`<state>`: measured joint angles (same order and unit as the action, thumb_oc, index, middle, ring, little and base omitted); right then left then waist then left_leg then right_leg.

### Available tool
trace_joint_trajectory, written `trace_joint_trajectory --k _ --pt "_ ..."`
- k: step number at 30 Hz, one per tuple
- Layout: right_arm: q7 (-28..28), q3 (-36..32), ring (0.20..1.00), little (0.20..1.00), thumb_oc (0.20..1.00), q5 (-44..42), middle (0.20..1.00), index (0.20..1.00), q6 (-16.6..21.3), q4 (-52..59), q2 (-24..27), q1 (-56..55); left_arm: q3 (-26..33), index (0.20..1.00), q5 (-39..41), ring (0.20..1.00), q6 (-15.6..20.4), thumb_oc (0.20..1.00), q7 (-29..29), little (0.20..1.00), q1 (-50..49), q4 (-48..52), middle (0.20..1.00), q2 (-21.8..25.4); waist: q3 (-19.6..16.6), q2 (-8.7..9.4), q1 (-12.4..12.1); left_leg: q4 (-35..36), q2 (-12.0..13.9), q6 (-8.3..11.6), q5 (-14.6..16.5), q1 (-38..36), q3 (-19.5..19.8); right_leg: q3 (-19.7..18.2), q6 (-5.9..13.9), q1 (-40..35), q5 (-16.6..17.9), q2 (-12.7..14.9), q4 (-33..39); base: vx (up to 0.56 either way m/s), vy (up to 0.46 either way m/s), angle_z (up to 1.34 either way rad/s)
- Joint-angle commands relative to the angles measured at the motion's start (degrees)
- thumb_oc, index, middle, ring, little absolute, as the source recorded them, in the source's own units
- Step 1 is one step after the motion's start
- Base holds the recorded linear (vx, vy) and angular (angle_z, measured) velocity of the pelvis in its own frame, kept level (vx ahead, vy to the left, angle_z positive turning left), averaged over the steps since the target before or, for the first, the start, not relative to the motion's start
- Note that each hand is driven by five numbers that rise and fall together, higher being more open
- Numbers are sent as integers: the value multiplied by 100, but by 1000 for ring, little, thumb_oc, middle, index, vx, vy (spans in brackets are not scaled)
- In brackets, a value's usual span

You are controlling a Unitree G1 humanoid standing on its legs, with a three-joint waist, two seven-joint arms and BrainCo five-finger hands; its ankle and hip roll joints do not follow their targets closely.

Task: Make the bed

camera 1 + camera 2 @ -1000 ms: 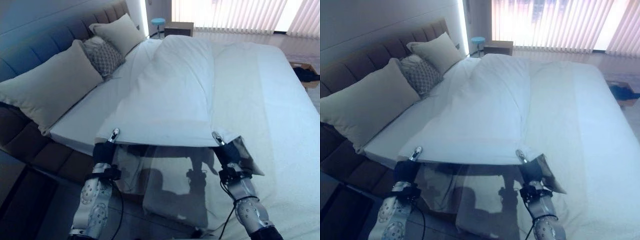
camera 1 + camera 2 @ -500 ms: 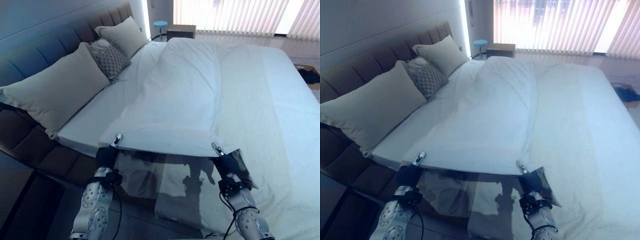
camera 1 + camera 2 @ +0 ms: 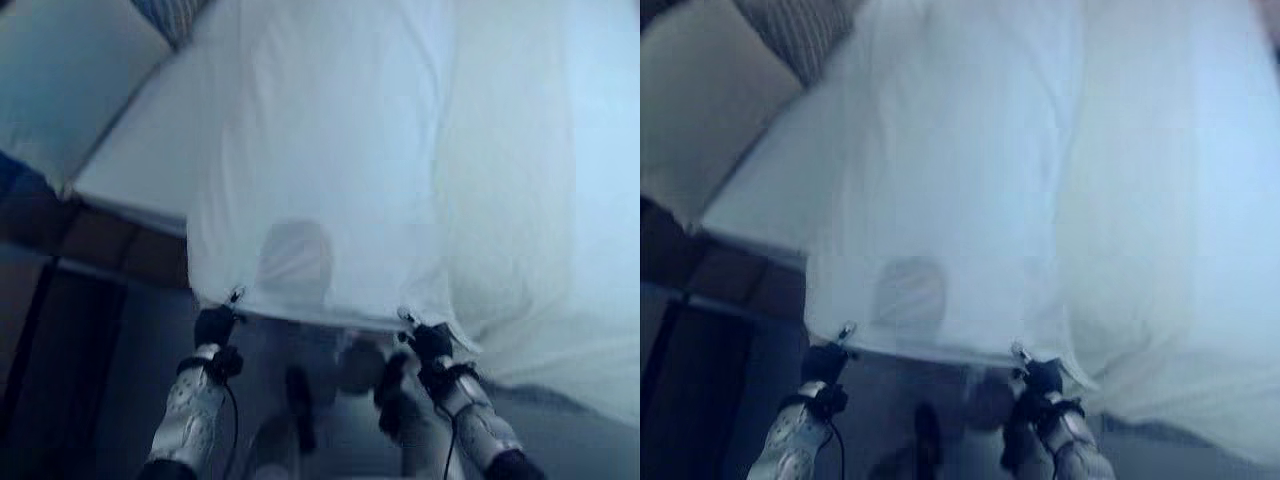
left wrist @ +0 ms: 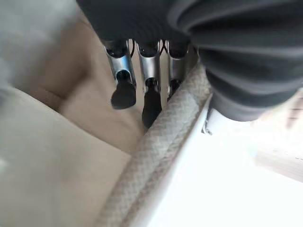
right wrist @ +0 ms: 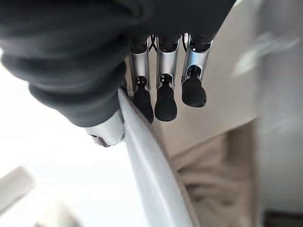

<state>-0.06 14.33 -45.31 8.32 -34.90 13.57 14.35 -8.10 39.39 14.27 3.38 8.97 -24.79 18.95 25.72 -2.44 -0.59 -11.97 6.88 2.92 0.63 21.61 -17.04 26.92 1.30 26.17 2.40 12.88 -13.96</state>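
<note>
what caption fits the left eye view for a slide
Both hands, left and right, pinch the near edge of the white sheet stretched over the bed.

the duvet [image 3: 330, 160] lies over the middle of the bed [image 3: 130, 175], running away from the robot, with its near edge stretched between the two hands. the left hand [image 3: 214, 325] is at the duvet's near left corner and the right hand [image 3: 432, 343] at its near right corner, both just off the bed's near side. to the left of the duvet is a bare strip of mattress, and beyond that, at the far left, a pillow [image 3: 60, 80]. more bedding spreads to the right of the duvet.

in each wrist view the duvet's edge runs between that hand's fingers [image 4: 150, 90] and thumb.
</note>
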Motion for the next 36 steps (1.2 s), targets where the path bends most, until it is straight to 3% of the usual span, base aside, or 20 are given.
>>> trace_joint_trajectory --k 1,5,7,8,10,16,27,28,29,32,33,34,36 --pt "-576 -419 200 200 200 106 200 200 506 156 495 298 552 200 -133 200 539 200 559 200 212 34 200 667 261 88 -67 189 -137 101 -321 229 62 -58 707 92 67 269 -128 -201 -40 23" --pt "-930 -109 200 200 200 365 200 200 517 -931 645 1595 -41 200 -226 200 501 200 1035 200 1608 -1137 200 746 407 64 57 -44 -92 100 -384 1518 39 -151 675 1355 129 396 -446 -136 -5 18" --pt "-963 3 200 200 200 530 200 200 487 -1145 763 1855 -214 200 -270 200 485 200 1100 200 1912 -1343 200 793 407 72 88 -144 -90 97 -374 1839 31 -173 669 1650 135 422 -519 -53 0 12" --pt "-1034 147 200 200 200 655 200 200 531 -1261 826 2091 -394 200 -405 200 533 200 1207 200 2263 -1386 200 888 407 54 106 -305 -72 115 -368 2336 58 -195 646 2062 109 458 -661 -53 0 14" --pt "-1057 174 200 200 200 772 200 200 501 -1347 888 2206 -466 200 -534 200 467 200 1195 200 2372 -1519 200 926 407 73 123 -388 -52 123 -344 2523 62 -192 642 2206 99 481 -677 -4 -6 15" --pt "-806 685 200 200 200 1208 200 200 494 -1502 1019 2101 -1047 200 -1917 200 105 200 1449 200 2665 -2516 200 1288 407 220 221 -1132 111 72 -62 3390 123 -334 534 3030 -102 456 -1119 57 -20 2" --pt "-825 929 200 200 200 1909 200 200 182 -2888 1287 3120 -1808 200 -2949 200 -335 200 1590 200 3471 -3487 200 1385 407 84 195 -1847 169 -22 169 4427 110 -451 437 4118 -352 590 -1933 32 -11 1" --pt "-865 974 272 272 272 2052 272 272 124 -3051 1345 3250 -1884 200 -3025 200 -378 200 1572 200 3569 -3590 200 1410 407 64 190 -1943 160 -31 204 4503 108 -451 429 4212 -397 624 -2041 39 -4 5" --pt "-921 1121 1000 1000 1000 2510 1000 1000 -27 -3404 1488 3425 -2048 200 -3162 200 -455 200 1540 200 3738 -3730 200 1434 407 21 176 -2079 150 -50 258 4619 80 -445 424 4361 -453 687 -2231 39 -3 7" --pt "-826 1155 1000 1000 1000 2788 1000 1000 -138 -3688 1595 3469 -2091 200 -3288 200 -582 200 1427 200 3821 -3945 200 1416 407 -22 164 -2236 138 -76 312 4725 69 -462 409 4497 -519 743 -2416 28 28 6" --pt "-812 1136 1000 1000 1000 2841 1000 1000 -190 -3816 1644 3475 -2081 802 -3274 802 -652 802 1407 802 3872 -4055 802 1386 407 -35 161 -2285 139 -88 335 4735 53 -468 403 4521 -532 770 -2464 0 0 0" --pt "-811 1134 1000 1000 1000 2914 1000 1000 -229 -3907 1674 3452 -2087 1000 -3309 1000 -703 1000 1409 1000 3911 -4141 1000 1358 407 -41 160 -2308 130 -98 346 4742 42 -474 404 4545 -532 791 -2498 0 0 0" --pt "-812 1083 1000 1000 1000 3061 1000 1000 -292 -4071 1722 3342 -2150 1000 -3633 1000 -809 1000 1329 1000 3886 -4370 1000 1372 407 -36 177 -2320 128 -118 364 4701 -12 -479 406 4534 -523 827 -2507 -2 25 -7"
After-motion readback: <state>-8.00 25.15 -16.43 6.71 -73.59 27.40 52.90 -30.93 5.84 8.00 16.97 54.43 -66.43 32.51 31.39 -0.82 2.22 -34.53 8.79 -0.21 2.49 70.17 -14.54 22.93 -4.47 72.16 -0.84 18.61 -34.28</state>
